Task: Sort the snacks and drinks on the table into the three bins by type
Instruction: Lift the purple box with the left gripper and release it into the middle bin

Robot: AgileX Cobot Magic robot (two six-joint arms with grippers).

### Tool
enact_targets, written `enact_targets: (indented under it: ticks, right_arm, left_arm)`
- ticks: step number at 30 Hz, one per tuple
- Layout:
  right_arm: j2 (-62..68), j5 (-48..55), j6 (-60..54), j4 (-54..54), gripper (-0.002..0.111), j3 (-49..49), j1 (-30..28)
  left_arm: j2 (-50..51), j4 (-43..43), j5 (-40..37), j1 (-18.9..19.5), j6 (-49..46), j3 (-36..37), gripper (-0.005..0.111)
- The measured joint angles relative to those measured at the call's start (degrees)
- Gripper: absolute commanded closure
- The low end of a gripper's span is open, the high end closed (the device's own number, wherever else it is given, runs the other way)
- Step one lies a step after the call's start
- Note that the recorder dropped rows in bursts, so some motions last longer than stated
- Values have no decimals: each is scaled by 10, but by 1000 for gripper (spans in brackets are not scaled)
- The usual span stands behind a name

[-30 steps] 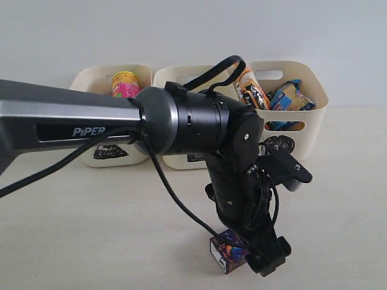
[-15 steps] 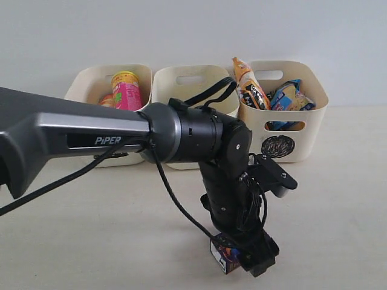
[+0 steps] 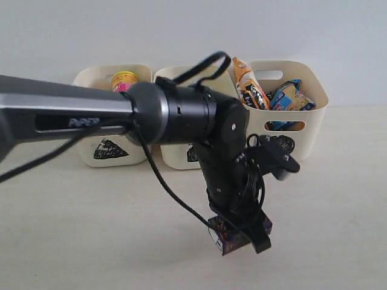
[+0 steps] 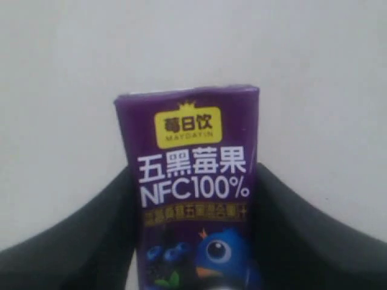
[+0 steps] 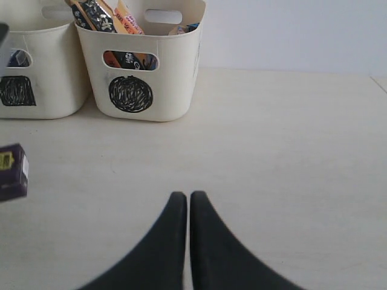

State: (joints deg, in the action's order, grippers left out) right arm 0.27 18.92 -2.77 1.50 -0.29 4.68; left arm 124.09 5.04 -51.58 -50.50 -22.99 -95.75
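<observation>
Since a second ago the left gripper point(image 4: 195, 176) has gone from spread wide to pinching the purple carton point(image 4: 193, 199), and arm and carton now sit a little higher in the exterior view. Both fingers point(image 4: 91, 248) press against the carton's two sides. Its long axis runs along the fingers, printed face toward the wrist camera, top end reaching past the fingertips. Whether its base has left the table point(image 3: 91, 229) I cannot quite tell; the right wrist view hints that it may be just clear.

The right gripper point(image 5: 188, 200) is pressed together on nothing, well above the table and well apart from the carton, so the left arm is the one to carry.

The coming move turns on the bins lying beyond the carton, toward the wall. The triangle bin point(image 3: 91, 78) holds a pink tube point(image 3: 124, 83) and the circle bin point(image 3: 314, 121) an orange packet point(image 3: 249, 84), so the drink likely belongs in the square bin point(image 3: 175, 158) between them, almost straight behind the carton and mostly hidden by the arm. The lift must clear its near rim.
</observation>
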Motion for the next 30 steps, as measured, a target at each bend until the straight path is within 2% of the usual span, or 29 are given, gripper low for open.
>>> enact_targets:
  ticks: [4, 9, 18, 30]
  right_arm:
    - [0, 0, 0, 0, 109, 0, 0]
    - [0, 0, 0, 0, 109, 0, 0]
    - [0, 0, 0, 0, 109, 0, 0]
    - [0, 0, 0, 0, 109, 0, 0]
  left_arm:
    - [-54, -1, -3, 16, 0, 0, 102]
    - [-132, -3, 6, 73, 0, 0, 102]
    - [-152, -5, 59, 137, -2, 0, 102]
    - [-147, -3, 255, 193, -41, 0, 102]
